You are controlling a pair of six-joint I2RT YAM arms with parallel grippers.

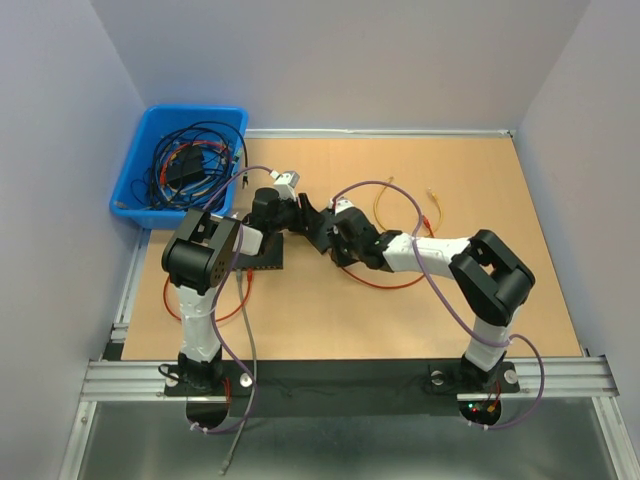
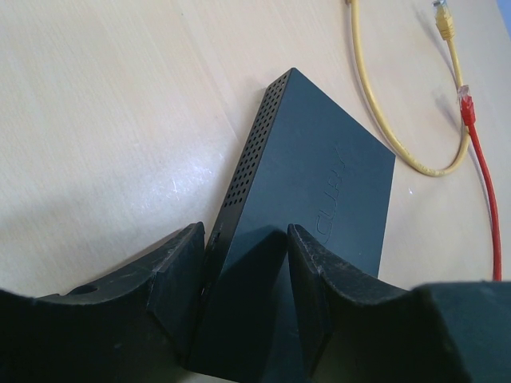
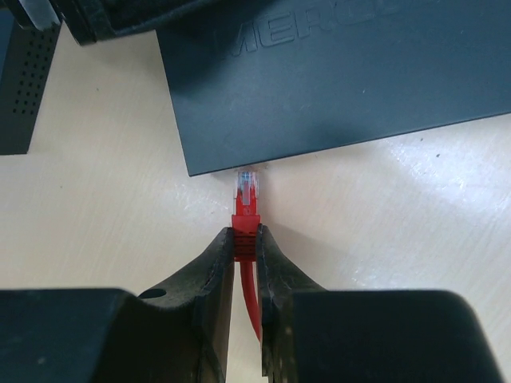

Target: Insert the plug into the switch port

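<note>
In the left wrist view my left gripper point(image 2: 246, 299) is part open over the black switch point(image 2: 319, 175), one finger on its vented side and the other on its top face. My right gripper point(image 3: 246, 243) is shut on the red boot of the plug point(image 3: 246, 195). The plug's clear tip points at the near edge of the switch point(image 3: 343, 80) and reaches just to that edge. The port itself is hidden under the edge. From above, both grippers meet at the table's middle, left gripper point(image 1: 298, 212) and right gripper point(image 1: 340, 235), with the switch point(image 1: 320, 228) between them.
A blue bin point(image 1: 135, 185) full of cables stands at the back left. A second black vented box point(image 1: 262, 260) lies near the left arm. A yellow cable point(image 2: 375, 104) and the red cable's loose end point(image 2: 466, 102) lie to the right of the switch.
</note>
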